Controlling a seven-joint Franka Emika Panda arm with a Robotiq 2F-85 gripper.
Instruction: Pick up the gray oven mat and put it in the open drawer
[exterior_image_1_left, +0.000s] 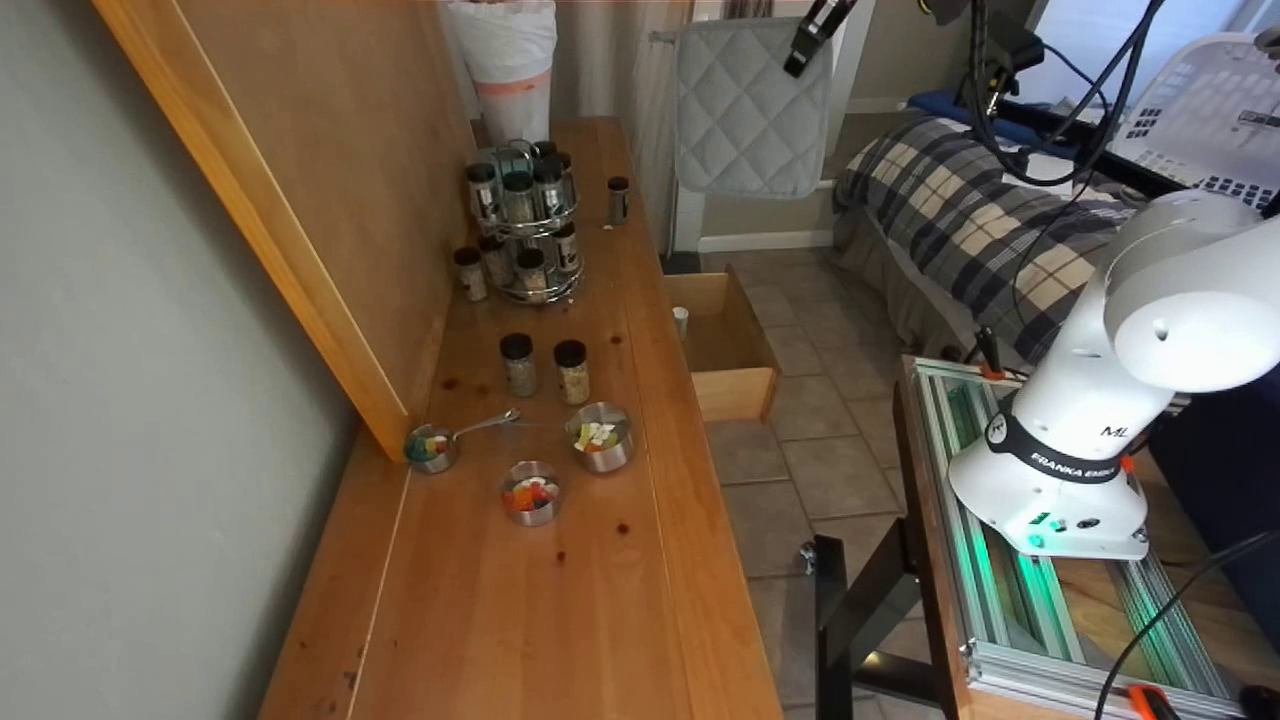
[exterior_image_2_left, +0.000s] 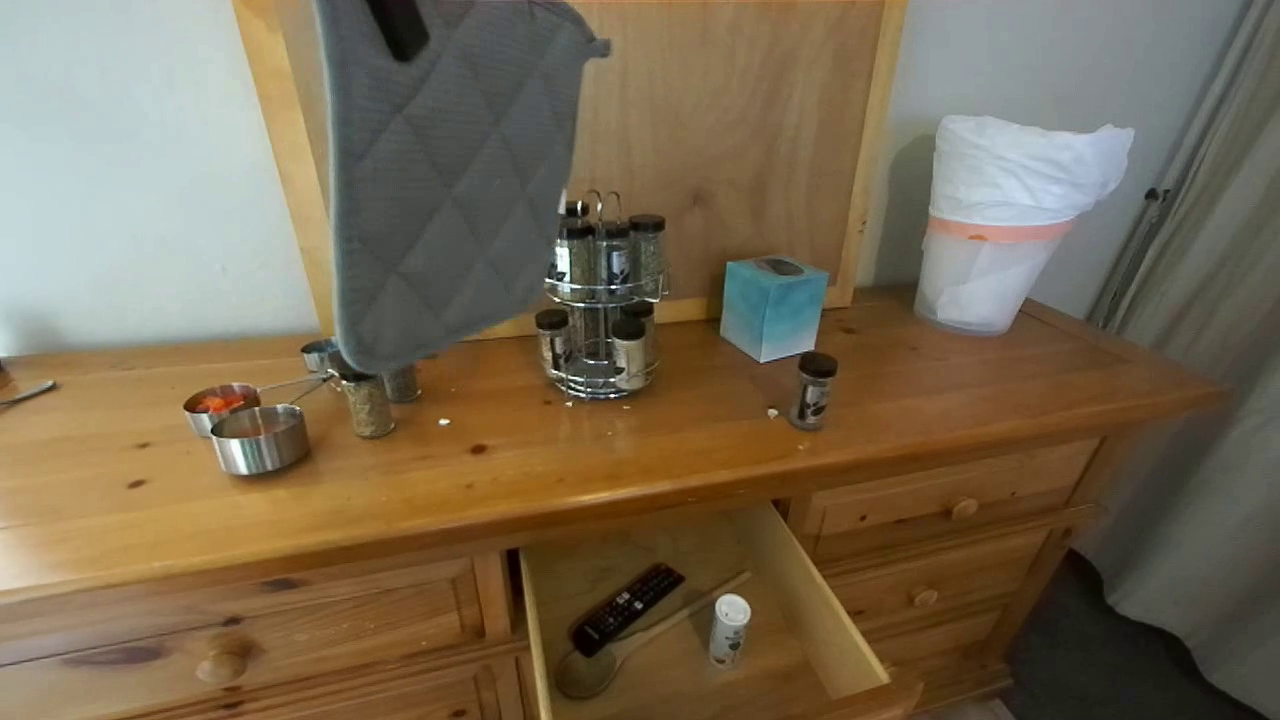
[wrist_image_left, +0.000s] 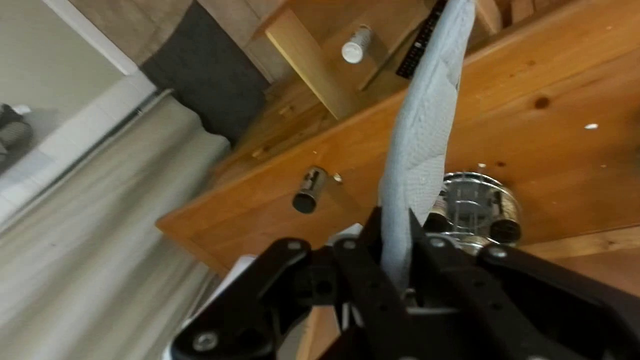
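My gripper (wrist_image_left: 395, 220) is shut on the gray oven mat (wrist_image_left: 425, 130), with the fabric pinched between its fingers. The mat hangs in the air above the counter's level. It also shows in both exterior views (exterior_image_1_left: 750, 120) (exterior_image_2_left: 460, 180), quilted, with a small loop at one corner. One dark finger of the gripper shows against the mat in both exterior views (exterior_image_1_left: 818, 38) (exterior_image_2_left: 400, 30). The open drawer (exterior_image_2_left: 815, 620) is pulled out of the wooden dresser below the counter; it also shows in an exterior view (exterior_image_1_left: 735, 393) and in the wrist view (wrist_image_left: 305, 65). The mat is apart from the drawer.
The drawer holds a black remote (exterior_image_2_left: 628, 608), a wooden spoon (exterior_image_2_left: 587, 673) and a white canister (exterior_image_2_left: 729, 630). On the counter stand a spice rack (exterior_image_2_left: 600, 300), a lone jar (exterior_image_2_left: 813, 392), measuring cups (exterior_image_2_left: 262, 440), a tissue box (exterior_image_2_left: 770, 310) and a lined bin (exterior_image_2_left: 990, 250).
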